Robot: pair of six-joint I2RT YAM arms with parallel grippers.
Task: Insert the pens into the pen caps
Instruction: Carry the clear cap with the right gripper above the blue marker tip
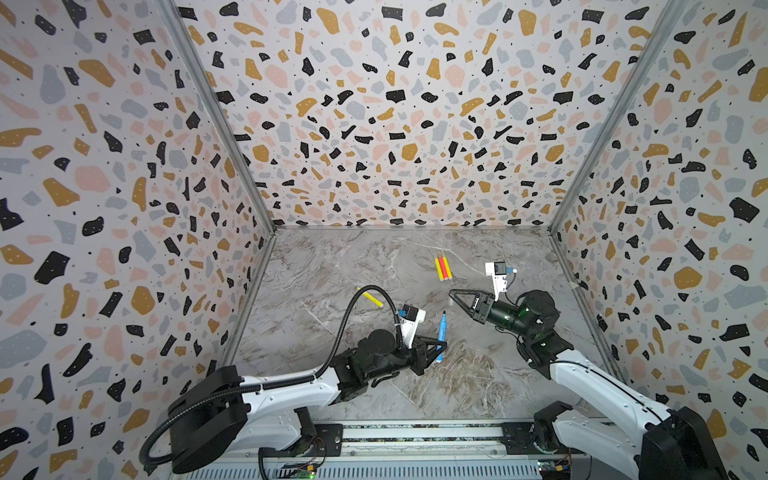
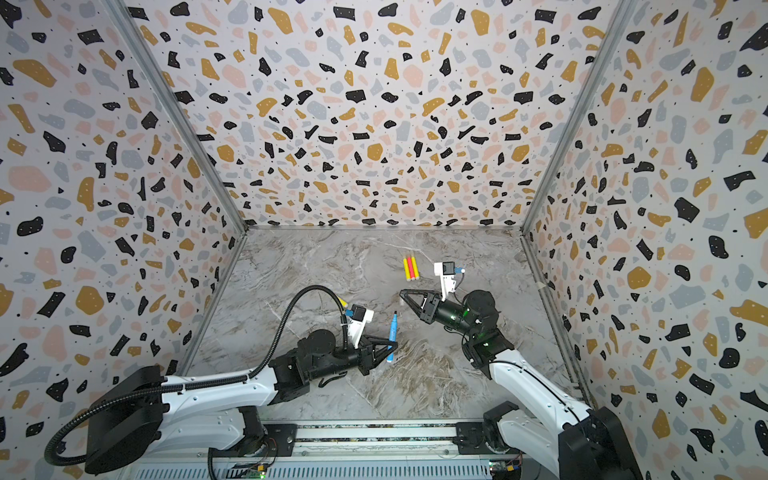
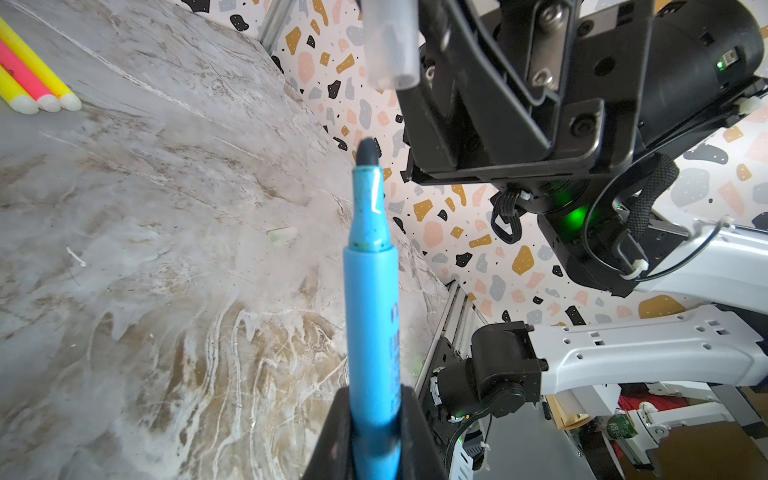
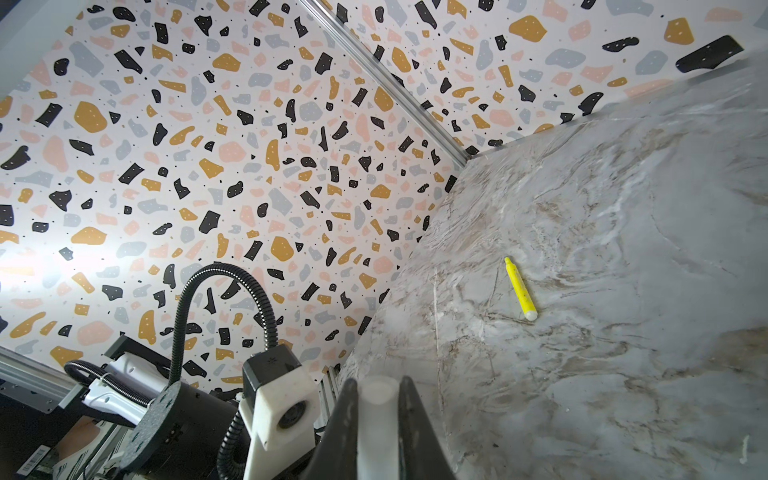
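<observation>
- At the near end of the blue pen (image 1: 440, 334) the left gripper (image 1: 444, 344) has its jaws pressed in on the barrel, pinching it; both top views show this grip.
- Blue pen, orientation: its length runs away from the robot, and its dark tip points toward the back wall (image 1: 395, 124).
- Blue pen, detail in the left wrist view (image 3: 372, 311): it is uncapped, with a tapered, speckled neck that ends in a rounded dark nib.
- Beyond the blue pen's tip and apart from it is a translucent cap (image 3: 392, 45). It does not touch the nib. Whether its mouth faces the nib cannot be told.
- Right of the blue pen's tip and a little farther back is the right gripper (image 1: 452, 294). Its jaws are closed on the cap, which the right wrist view shows wedged between the two fingers (image 4: 378, 415).
- Farther back than the blue pen, toward the back wall, the three pens (image 1: 443, 268) lie flat on the marble table (image 1: 332, 266). They lie side by side and touching, in the order yellow, pink-red, yellow, with their pale ends toward the blue pen.
- Left of the blue pen and well apart from it, the lone yellow pen (image 1: 370, 297) lies flat on the table, partly behind the black hose (image 1: 353, 307) of the left arm. The right wrist view shows its pointed tip and pale blunt end (image 4: 520, 291).
</observation>
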